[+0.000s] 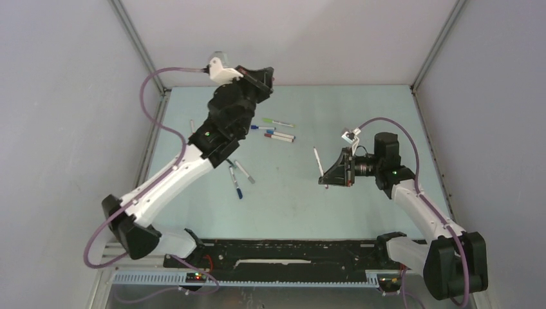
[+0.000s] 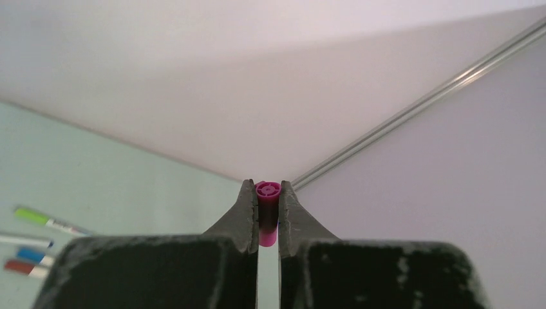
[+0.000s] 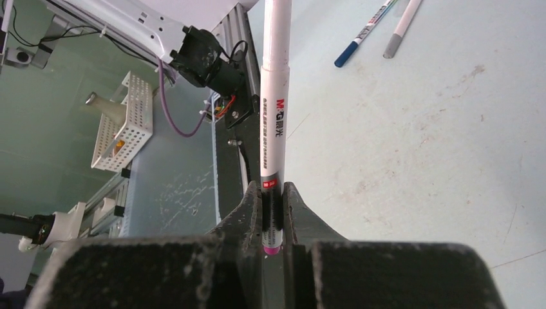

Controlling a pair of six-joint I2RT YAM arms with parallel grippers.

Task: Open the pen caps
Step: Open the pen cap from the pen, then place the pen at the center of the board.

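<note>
Right gripper point(image 3: 273, 194) clamps tight on the magenta-ended tail of a white pen point(image 3: 273, 116), whose barrel sticks straight out from the fingers above the pale green table point(image 1: 360, 116). Farther out, loose pens point(image 1: 237, 183) with blue, grey, green and red ends lie scattered on the table's left half. Beyond them, the left gripper point(image 2: 266, 188), raised near the back wall, pinches a magenta cap point(image 2: 268, 191), well apart from the white pen.

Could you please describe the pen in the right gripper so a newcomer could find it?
Find the right arm over the right half of the table. Its gripper is shut on a white pen with a pink end, the only one held up; the other pens lie flat.
</note>
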